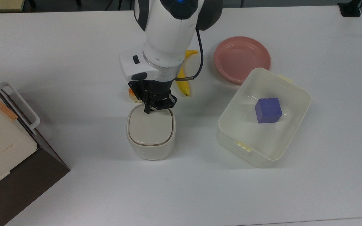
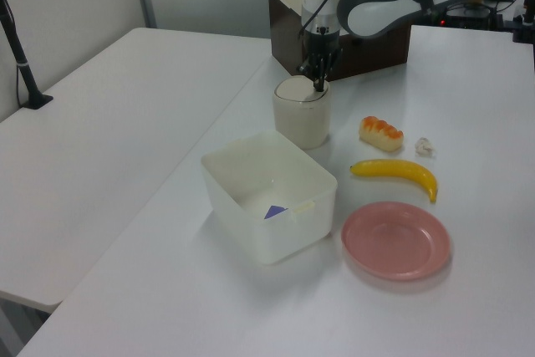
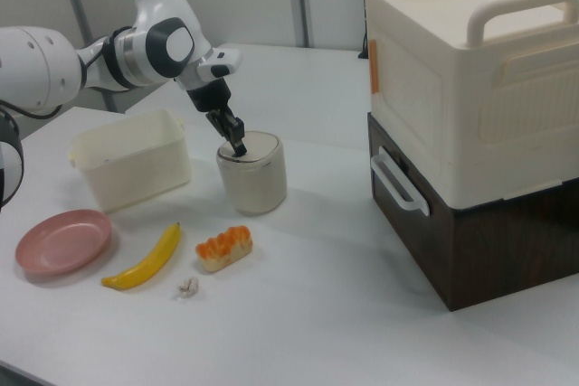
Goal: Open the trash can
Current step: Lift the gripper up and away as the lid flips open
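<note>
The trash can [image 1: 151, 147] looks like smooth cream plastic, its beige lid [image 1: 150, 127] faintly glossy. The tub [image 1: 264, 117] is translucent, milky plastic with a soft sheen; the purple cube [image 1: 268, 110] inside it is matt. The pink plate [image 1: 241, 59] is smooth with a dull shine. The counter [image 1: 74, 62] is a matt white surface. The arm's shell [image 1: 168, 28] is glossy white plastic with a bare metal ring, and the hand [image 1: 149, 108] is matt black. The banana [image 2: 394, 171] looks waxy.
</note>
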